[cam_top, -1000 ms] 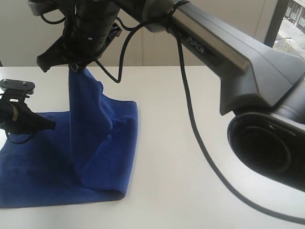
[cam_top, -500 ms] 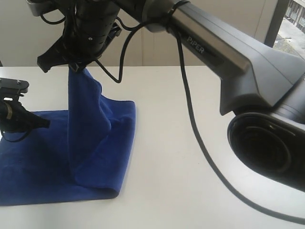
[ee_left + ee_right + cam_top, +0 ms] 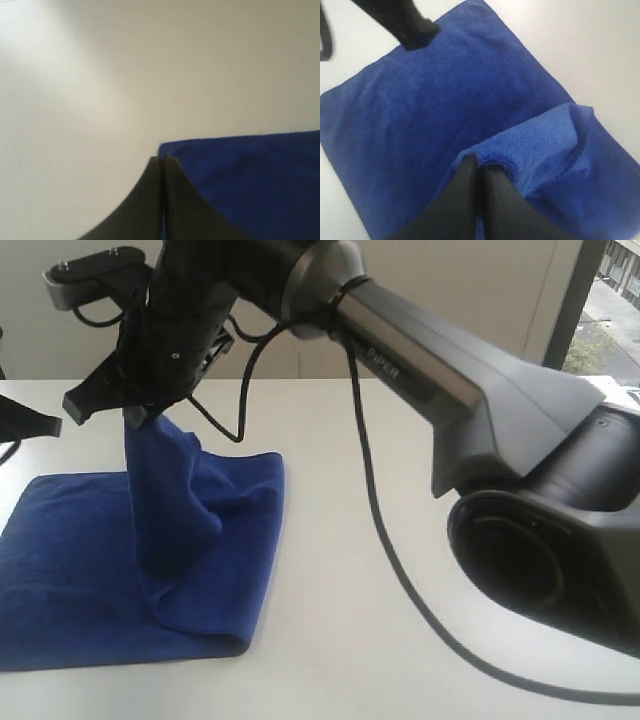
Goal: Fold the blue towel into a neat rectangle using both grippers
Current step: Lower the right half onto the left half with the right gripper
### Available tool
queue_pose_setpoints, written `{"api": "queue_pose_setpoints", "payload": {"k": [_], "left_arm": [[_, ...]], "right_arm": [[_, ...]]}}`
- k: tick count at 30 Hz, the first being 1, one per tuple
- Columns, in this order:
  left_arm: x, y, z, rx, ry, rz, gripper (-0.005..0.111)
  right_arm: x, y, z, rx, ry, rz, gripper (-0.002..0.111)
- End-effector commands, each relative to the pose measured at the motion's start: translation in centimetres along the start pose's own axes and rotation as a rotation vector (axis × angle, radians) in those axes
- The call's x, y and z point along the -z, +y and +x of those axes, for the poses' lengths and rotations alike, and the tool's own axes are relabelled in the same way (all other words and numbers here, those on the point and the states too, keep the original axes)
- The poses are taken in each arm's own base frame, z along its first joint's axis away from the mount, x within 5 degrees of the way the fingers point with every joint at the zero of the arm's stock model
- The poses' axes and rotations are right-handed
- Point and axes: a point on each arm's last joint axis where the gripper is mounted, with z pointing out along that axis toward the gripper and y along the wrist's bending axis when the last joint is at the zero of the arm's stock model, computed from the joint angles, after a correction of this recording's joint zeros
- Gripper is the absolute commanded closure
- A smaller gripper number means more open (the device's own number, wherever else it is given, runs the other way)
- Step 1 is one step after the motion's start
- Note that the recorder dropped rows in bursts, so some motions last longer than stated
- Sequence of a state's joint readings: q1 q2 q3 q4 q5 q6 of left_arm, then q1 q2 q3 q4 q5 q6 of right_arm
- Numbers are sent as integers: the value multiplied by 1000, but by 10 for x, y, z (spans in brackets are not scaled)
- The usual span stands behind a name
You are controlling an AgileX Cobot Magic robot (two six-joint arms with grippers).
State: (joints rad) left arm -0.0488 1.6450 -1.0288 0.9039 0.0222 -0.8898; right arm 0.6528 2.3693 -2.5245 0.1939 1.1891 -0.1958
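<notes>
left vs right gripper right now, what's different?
Grip: the right gripper pinches a corner of the blue towel; the left gripper holds nothing visible.
Pose: the right gripper is up high with cloth hanging from it; the left gripper sits off near the towel's edge.
Shared: both black, both shut.

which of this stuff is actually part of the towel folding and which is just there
Part of the job: blue towel; right gripper, pinching a raised fold of it; left gripper, shut near the towel's corner.

Just there: white table; black cable hanging off the right arm; window.
</notes>
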Motion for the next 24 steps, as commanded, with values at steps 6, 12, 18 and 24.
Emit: {"api": "queue_pose_setpoints", "payload": {"k": [6,12,18,24], "left_arm": [[42,24,1,-46,89,-183,107],[46,26,7,-55,118,-202,107],[47,29,10,-81,151,-228,107],[49,28,11,-54,172,-217,107]], "right_arm": [[-45,19,-13,11,-224,-83,108],[-72,26,-10,-25,-281,-180,108],[-90,28,-9,-45,-345,-234,108],[-113,24,3,64,-313,-205,40]]}}
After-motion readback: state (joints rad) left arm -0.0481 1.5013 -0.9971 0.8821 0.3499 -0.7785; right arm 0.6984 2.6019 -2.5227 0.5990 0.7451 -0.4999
